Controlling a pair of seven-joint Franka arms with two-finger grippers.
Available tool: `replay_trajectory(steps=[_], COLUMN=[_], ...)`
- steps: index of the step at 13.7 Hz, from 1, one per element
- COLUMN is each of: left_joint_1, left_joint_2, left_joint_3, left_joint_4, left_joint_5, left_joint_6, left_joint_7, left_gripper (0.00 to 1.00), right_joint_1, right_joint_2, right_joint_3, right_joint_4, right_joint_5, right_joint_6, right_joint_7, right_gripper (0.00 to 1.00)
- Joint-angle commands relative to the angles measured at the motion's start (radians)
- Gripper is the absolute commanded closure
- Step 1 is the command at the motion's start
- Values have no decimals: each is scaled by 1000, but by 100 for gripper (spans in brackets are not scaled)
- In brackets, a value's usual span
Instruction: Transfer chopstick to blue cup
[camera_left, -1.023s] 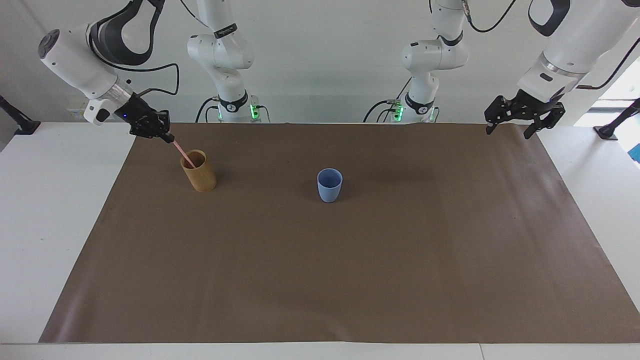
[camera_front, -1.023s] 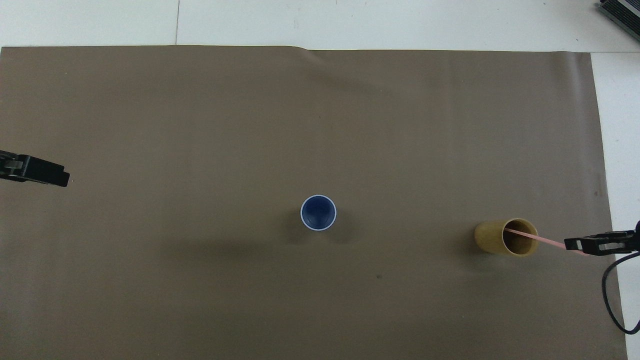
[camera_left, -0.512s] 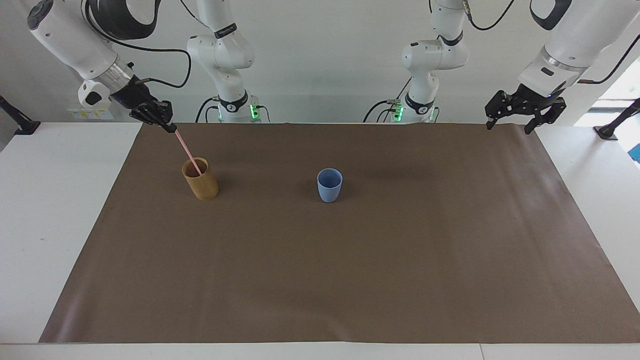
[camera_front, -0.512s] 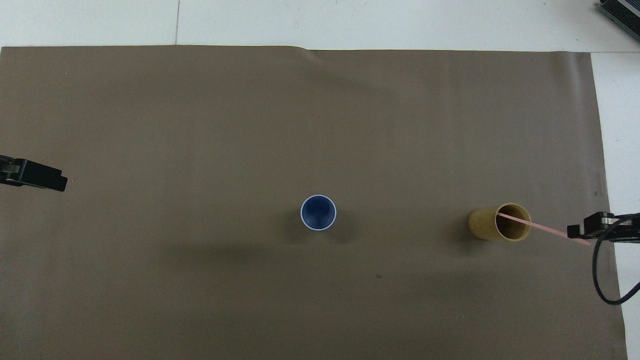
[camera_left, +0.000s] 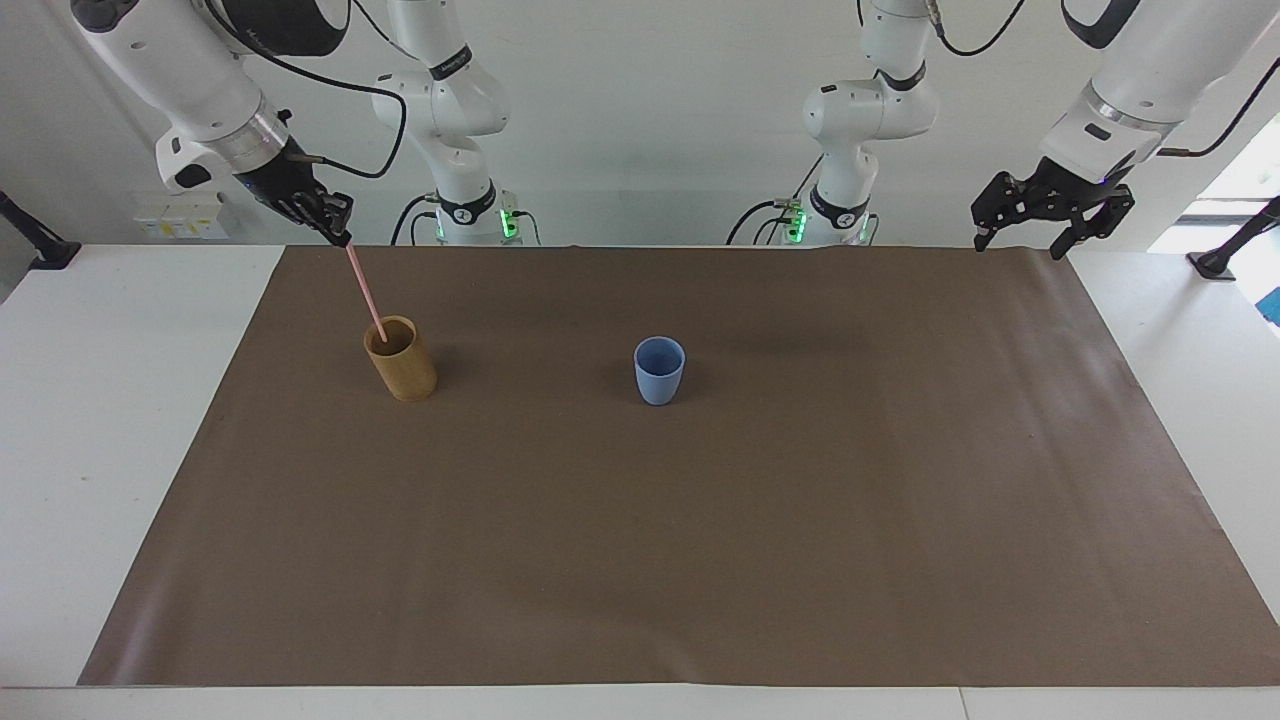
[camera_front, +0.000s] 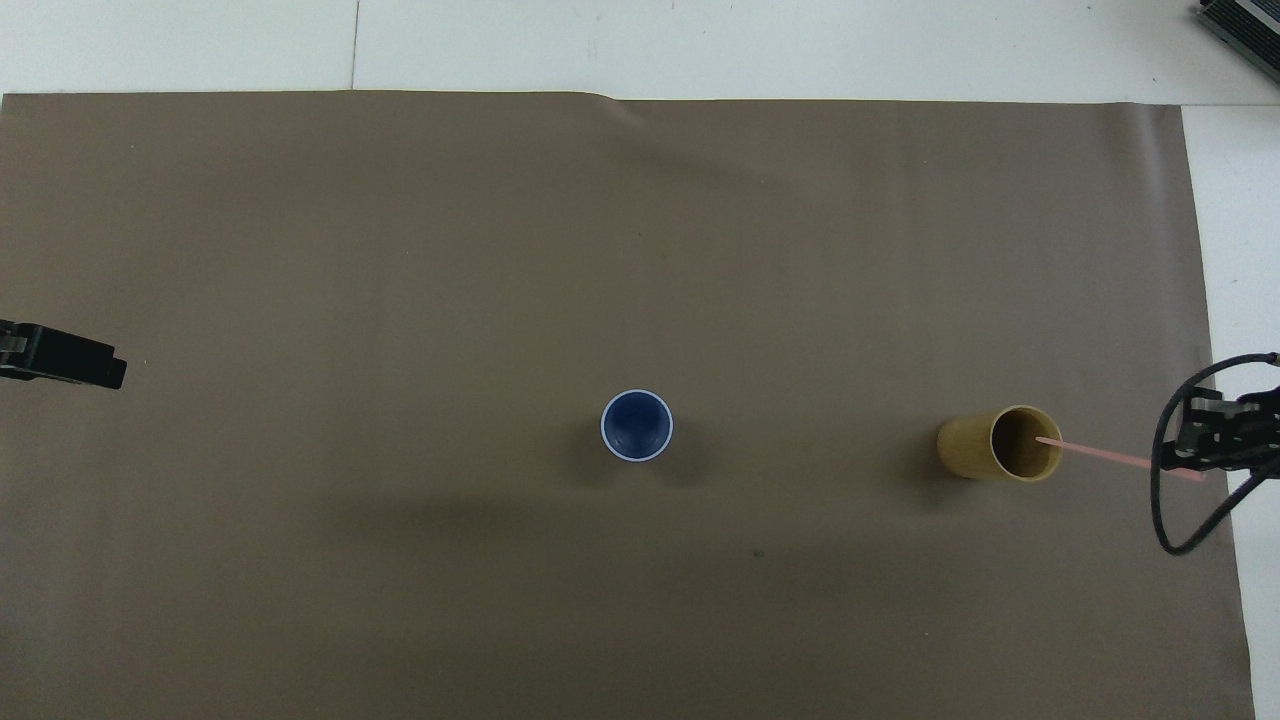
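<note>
My right gripper (camera_left: 342, 238) (camera_front: 1192, 467) is shut on the top end of the pale pink chopstick (camera_left: 366, 292) (camera_front: 1100, 455). The stick slants down, and its lower tip is just inside the mouth of the tan bamboo cup (camera_left: 401, 358) (camera_front: 998, 444) at the right arm's end of the mat. The light blue cup (camera_left: 659, 370) (camera_front: 637, 426) stands upright and empty at the middle of the mat. My left gripper (camera_left: 1030, 243) (camera_front: 110, 372) hangs open over the mat's corner at the left arm's end, holding nothing; that arm waits.
A brown mat (camera_left: 700, 520) (camera_front: 500, 250) covers most of the white table (camera_left: 120, 400). The white bases of my two arms stand at the table's robot-side edge.
My right gripper has risen with the chopstick, drawing it nearly out of the bamboo cup and steeper. The bamboo cup shifted slightly, then stayed still. The left gripper barely moved.
</note>
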Motion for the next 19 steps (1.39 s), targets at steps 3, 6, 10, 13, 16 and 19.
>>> replay_trajectory(steps=[3, 6, 10, 13, 16, 19], left_joint_1=[-1, 11, 17, 11, 17, 17], left_joint_2=[-19, -19, -19, -19, -19, -19], left_joint_3=[-7, -3, 3, 3, 3, 3], left_joint_4=[-4, -4, -4, -4, -4, -4], left_joint_5=[-13, -11, -5, -5, -5, -5], left_joint_6=[-8, -11, -11, -11, -11, -11], left_joint_7=[-9, -9, -9, -9, -9, -9], left_gripper=[0, 0, 0, 0, 0, 0], right_joint_1=[-4, -4, -3, -3, 36, 40], right_joint_2=[57, 75, 75, 69, 72, 81], right_joint_3=[104, 141, 149, 151, 154, 155], right_joint_4=[84, 135, 130, 104, 95, 95], right_joint_5=[-27, -1, 92, 217, 287, 378], right_joint_6=[-106, -117, -108, -60, 18, 62], right_joint_7=[249, 390, 537, 632, 779, 873], right_gripper=[100, 100, 100, 100, 100, 100])
